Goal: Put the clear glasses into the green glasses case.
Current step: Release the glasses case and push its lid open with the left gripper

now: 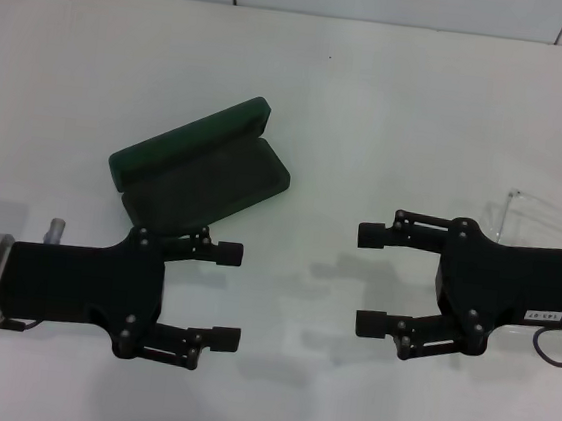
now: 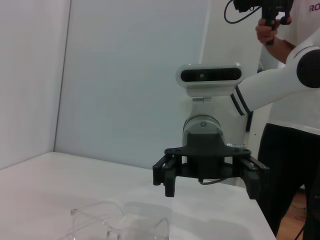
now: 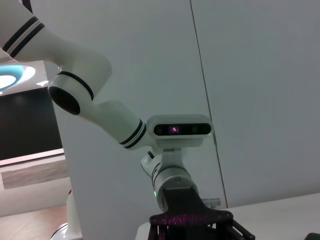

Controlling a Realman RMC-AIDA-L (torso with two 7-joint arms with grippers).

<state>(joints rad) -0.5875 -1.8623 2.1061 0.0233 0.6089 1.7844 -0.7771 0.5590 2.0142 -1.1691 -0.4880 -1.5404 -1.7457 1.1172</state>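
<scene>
I see left gripper (image 1: 230, 297) hovering over table (image 1: 373, 100), fingers spread, empty. Green glasses case (image 1: 199, 174) lies open just beyond it. Right gripper (image 1: 372, 278) also spread, empty. Clear glasses (image 1: 522, 211) partly hidden behind right gripper body.

head view overhead, wrist views facing across

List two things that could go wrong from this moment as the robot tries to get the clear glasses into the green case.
1. The clear glasses are nearly colourless on the white table and partly hidden behind the open right hand, so a grasp might miss or clip them.
2. The green glasses case lies open and loose, angled beside the open left hand; a nudge from that hand or an off-centre drop could shift it or leave the glasses on its rim.
</scene>
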